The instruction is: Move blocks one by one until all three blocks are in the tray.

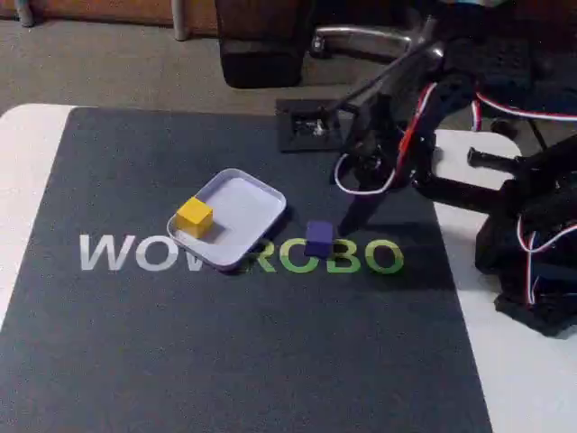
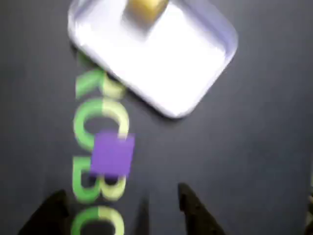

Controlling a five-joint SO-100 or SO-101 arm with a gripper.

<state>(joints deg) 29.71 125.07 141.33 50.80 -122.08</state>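
Purple block (image 2: 111, 154) sits on the dark mat (image 2: 254, 147), on the green lettering, just ahead of the end effector (image 2: 122, 208) in the wrist view and apart from it. The end effector's fingers are spread, grasping nothing. Beyond the block lies the tray (image 2: 161, 63), the yellow block (image 2: 145, 7) at its far end.

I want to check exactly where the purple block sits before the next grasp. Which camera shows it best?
The fixed view: the purple block is sharp there, lying on the mat's green lettering just right of the tray, apart from its rim. The wrist view shows it larger but motion-blurred, just ahead of the gripper.
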